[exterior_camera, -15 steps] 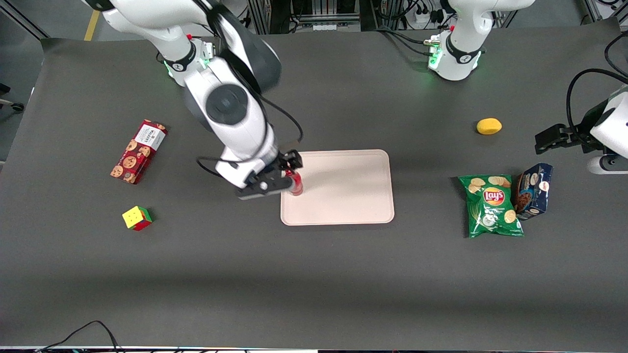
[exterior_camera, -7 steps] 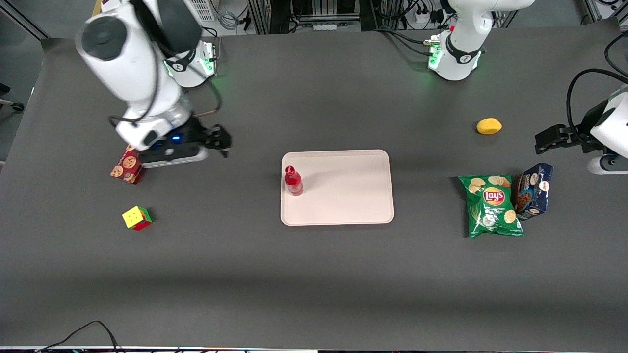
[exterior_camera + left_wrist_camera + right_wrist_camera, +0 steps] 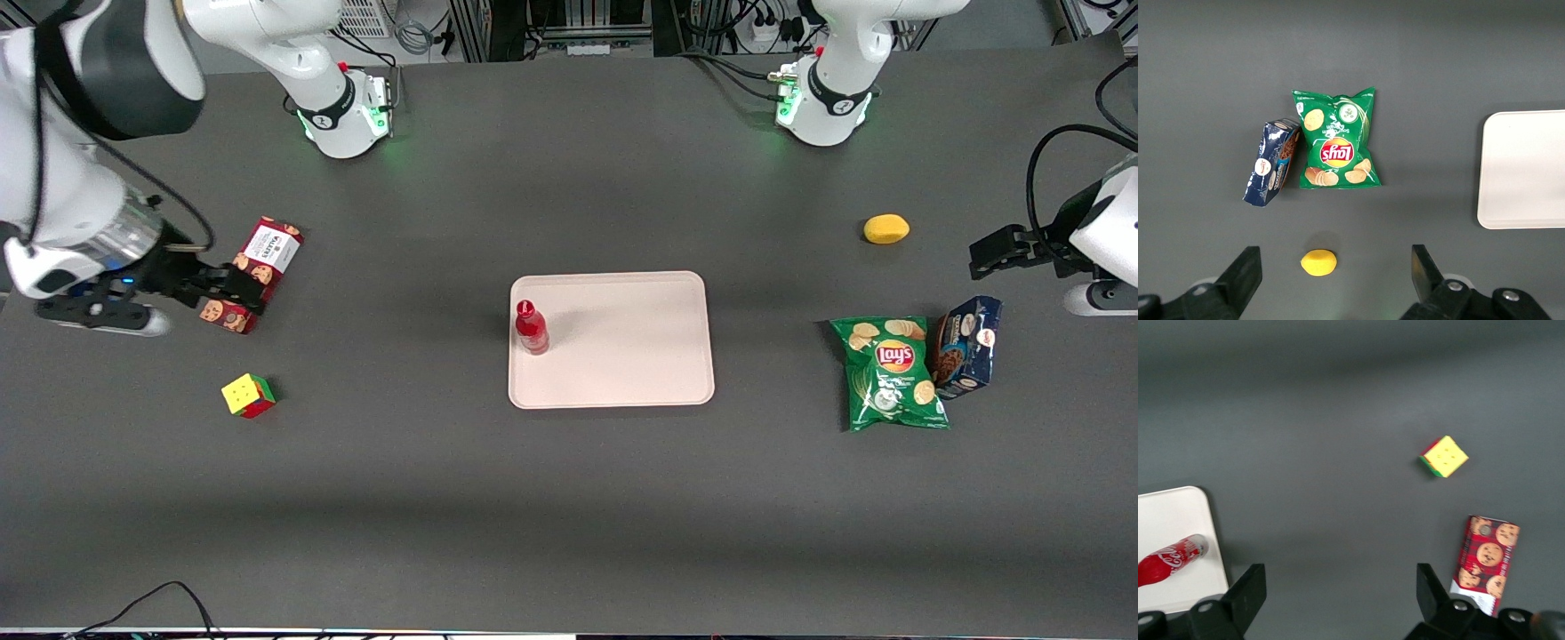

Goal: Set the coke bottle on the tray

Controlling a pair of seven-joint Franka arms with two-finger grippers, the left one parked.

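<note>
Although the coke bottle [image 3: 532,327] stood upright on the tray [image 3: 622,356], it sat close against the rim at the tray's nine o'clock edge, so the placement looked done but not secure: a narrow, tall bottle near a low lip could probably tip or roll off if the table were jolted. Nothing touched it. Well apart from it, toward the working arm's end of the table, the gripper [image 3: 233,291] hung with its fingers spread wide and empty, high above the level of the red cookie box [image 3: 252,275], and a careless sweep lower down would likely knock that box or the colourful cube [image 3: 248,396] at the box's six o'clock. Toward the parked arm's end lay the Lay's chips bag [image 3: 892,373], a blue cookie box [image 3: 967,347] touching it, and a lemon [image 3: 886,228], all too distant to matter.
</note>
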